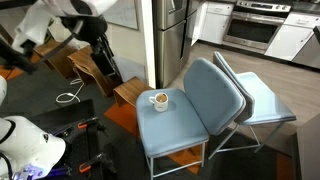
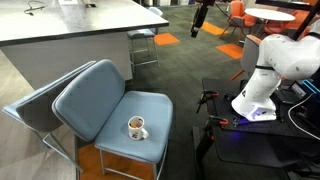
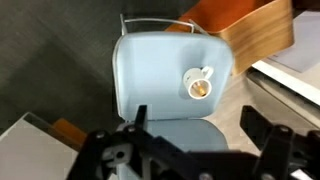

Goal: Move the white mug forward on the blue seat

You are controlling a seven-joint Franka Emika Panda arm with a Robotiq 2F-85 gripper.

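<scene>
The white mug (image 3: 198,85) stands upright on the blue seat (image 3: 150,70), near its middle. The tool (image 3: 196,120) hangs well apart from the mug, its jaws spread wide and holding nothing.

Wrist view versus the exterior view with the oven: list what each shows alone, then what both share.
Wrist only: the gripper close up, jaws wide apart. Exterior only: the paler chair, the oven. Both: the white mug standing on the blue seat, and wooden furniture beside it.
</scene>
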